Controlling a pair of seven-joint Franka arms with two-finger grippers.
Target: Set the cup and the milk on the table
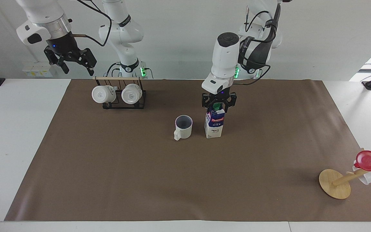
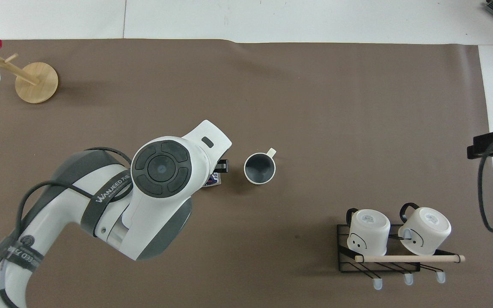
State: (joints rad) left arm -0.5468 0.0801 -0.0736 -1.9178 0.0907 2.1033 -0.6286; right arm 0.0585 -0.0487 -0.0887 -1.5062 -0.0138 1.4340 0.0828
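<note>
The milk (image 1: 214, 124) stands upright on the brown sheet (image 1: 172, 180) of the table (image 1: 18, 135), near the middle. The cup (image 1: 183, 126) stands upright beside it toward the right arm's end, handle pointing away from the robots. My left gripper (image 1: 218, 104) is directly over the carton's top, fingers apart on either side of the green cap. In the overhead view the left arm hides most of the milk (image 2: 212, 180), and the cup (image 2: 259, 168) shows whole. My right gripper (image 1: 71, 61) waits open and empty, high over the right arm's end of the table.
A black wire rack (image 1: 121, 103) with two white mugs on their sides stands near the robots, toward the right arm's end. A wooden mug tree (image 1: 335, 183) with a red cup (image 1: 370, 160) stands at the left arm's end, far from the robots.
</note>
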